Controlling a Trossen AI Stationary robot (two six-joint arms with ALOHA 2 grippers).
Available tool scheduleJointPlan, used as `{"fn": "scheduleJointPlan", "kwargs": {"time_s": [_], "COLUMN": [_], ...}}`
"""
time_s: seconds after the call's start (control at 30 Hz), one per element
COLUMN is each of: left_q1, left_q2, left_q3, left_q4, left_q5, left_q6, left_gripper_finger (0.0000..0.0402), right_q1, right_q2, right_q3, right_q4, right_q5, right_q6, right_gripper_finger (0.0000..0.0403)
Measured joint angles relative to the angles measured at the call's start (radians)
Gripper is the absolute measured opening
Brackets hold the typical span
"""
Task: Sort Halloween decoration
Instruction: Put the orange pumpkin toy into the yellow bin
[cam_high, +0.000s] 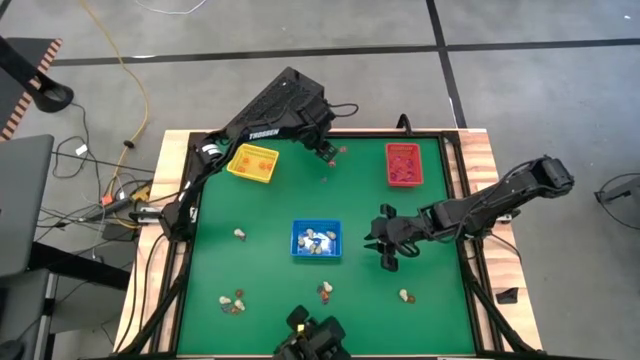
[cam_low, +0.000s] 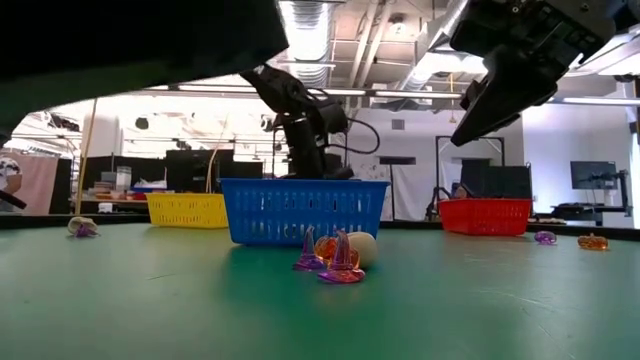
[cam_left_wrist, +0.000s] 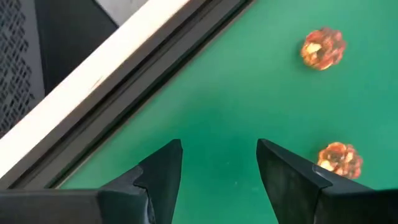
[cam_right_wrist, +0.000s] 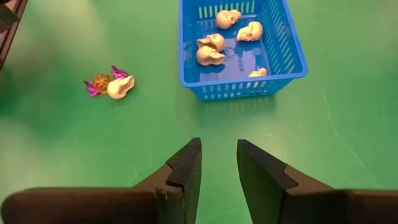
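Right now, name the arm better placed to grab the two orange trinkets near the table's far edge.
Left. The left gripper, open, has both orange trinkets beside it; the right gripper hangs mid-table by the blue tray.

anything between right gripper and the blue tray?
No, just bare green mat. The right wrist view shows the open right gripper apart from the blue tray, nothing between; the trinket cluster lies off to the side.

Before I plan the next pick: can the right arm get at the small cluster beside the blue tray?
Probably yes: the right gripper is open, and bare green mat lies between it and the cluster.
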Motion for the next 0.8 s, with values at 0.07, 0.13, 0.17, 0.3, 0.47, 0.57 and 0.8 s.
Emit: {"fn": "scheduleJointPlan", "kwargs": {"time_s": [0.07,0.13,0.17,0.3,0.47,0.57,0.8], "left_q1": [0.000,-0.001,-0.003,-0.022,-0.074,-0.102,-0.116], "left_q2": [-0.002,-0.004,-0.005,-0.005,-0.006,-0.006,-0.006], "left_q3": [0.001,0.003,0.002,0.002,0.002,0.002,0.002], "left_q4": [0.005,-0.002,-0.012,-0.041,-0.038,0.011,0.001], "left_q5": [0.009,0.061,0.100,0.233,0.204,0.117,0.034], "left_q6": [0.019,0.053,0.065,0.106,0.132,0.131,0.130], "left_gripper_finger": [0.0197,0.0197,0.0197,0.0197,0.0197,0.0197,0.0197], "right_q1": [0.000,0.000,0.000,0.000,0.000,-0.009,-0.008], "right_q2": [0.000,0.000,0.000,0.000,0.000,0.000,0.000], "right_q3": [0.000,0.000,0.000,0.000,0.000,0.000,0.000], "right_q4": [-0.002,-0.006,-0.012,-0.025,-0.024,-0.023,-0.021], "right_q5": [0.000,0.000,0.000,0.000,0.000,0.000,0.000], "right_q6": [0.000,0.000,0.000,-0.003,-0.027,-0.042,-0.042], "right_gripper_finger": [0.0133,0.0133,0.0133,0.0133,0.0133,0.0133,0.0133]}}
